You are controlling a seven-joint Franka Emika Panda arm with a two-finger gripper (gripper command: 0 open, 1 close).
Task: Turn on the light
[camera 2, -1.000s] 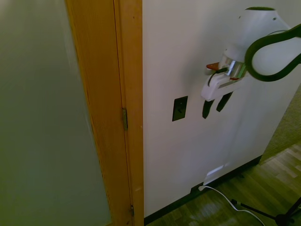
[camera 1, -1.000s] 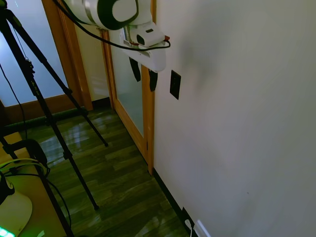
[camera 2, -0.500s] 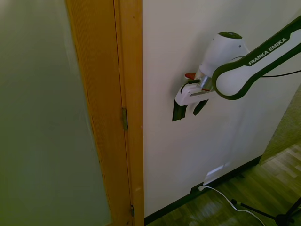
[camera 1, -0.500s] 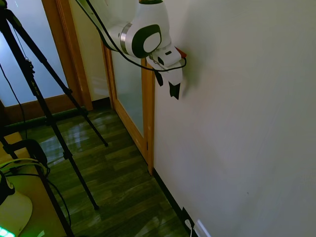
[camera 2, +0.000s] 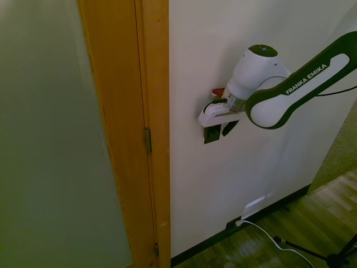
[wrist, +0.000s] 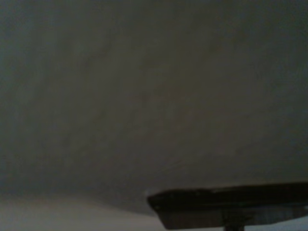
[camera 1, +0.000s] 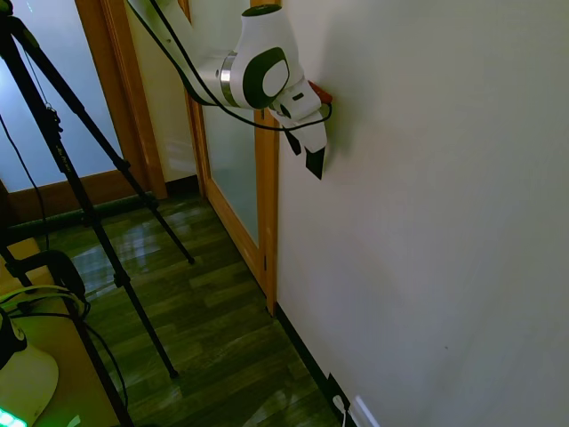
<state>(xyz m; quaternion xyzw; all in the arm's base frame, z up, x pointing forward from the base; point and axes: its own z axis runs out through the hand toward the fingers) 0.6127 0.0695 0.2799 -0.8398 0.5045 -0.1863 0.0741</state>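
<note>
White plaster wall [camera 1: 427, 196] is filling most of what you are seeing, running from the door frame out past the arm. Orange-brown wooden door frame [camera 2: 150, 128] is standing just beside the wall's edge, with a frosted pane [camera 2: 50, 139] taking up the space next to it. Dark plank floor [camera 1: 196, 311] is lying below, glossy in the first exterior view.

Your arm [camera 2: 290, 92] is reaching in toward the wall at switch height, wrist turned so the claw [camera 2: 218, 129] is pointing at the plaster. The claw is sitting right over the switch [camera 2: 211, 134], the small black upright plate on the wall close to the door frame. In the second exterior view 1 dark finger is overlapping the plate and the other is showing just beside it, so the 2 fingers are standing slightly apart, a narrow gap, gripping nothing. From these angles you cannot tell whether a fingertip is actually touching the plate.

In the wrist view you are getting blurred grey wall and a dark finger near the bottom.

Down at the baseboard a white cord [camera 2: 268, 234] is trailing across the floor.
</note>
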